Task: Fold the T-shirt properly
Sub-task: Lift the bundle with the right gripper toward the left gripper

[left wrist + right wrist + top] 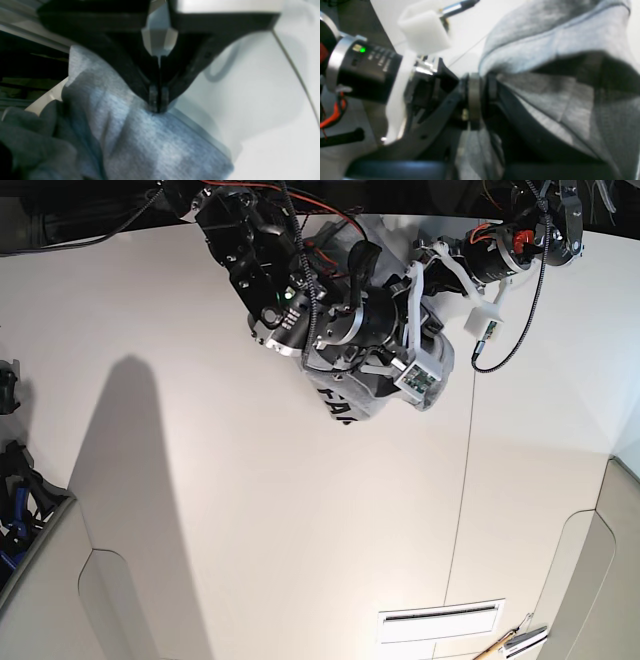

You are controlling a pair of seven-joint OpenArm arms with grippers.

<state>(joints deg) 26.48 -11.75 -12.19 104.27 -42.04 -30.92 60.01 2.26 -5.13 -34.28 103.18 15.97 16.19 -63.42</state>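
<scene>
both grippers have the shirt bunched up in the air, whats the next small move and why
Probably draw the left gripper and right gripper apart: both are shut on the T-shirt, which hangs bunched above the table; spreading should open it flat.

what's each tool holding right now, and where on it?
Both are shut on the T-shirt. Left tool pinches a stitched hem edge; right tool clamps bunched fabric by a hem. Which part of the shirt, cannot tell.

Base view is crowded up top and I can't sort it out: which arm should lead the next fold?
Neither clearly. Left gripper and right gripper are both shut on the T-shirt, bunched between them. Left looks slightly better: it pinches a visible hem edge over bare table.
</scene>
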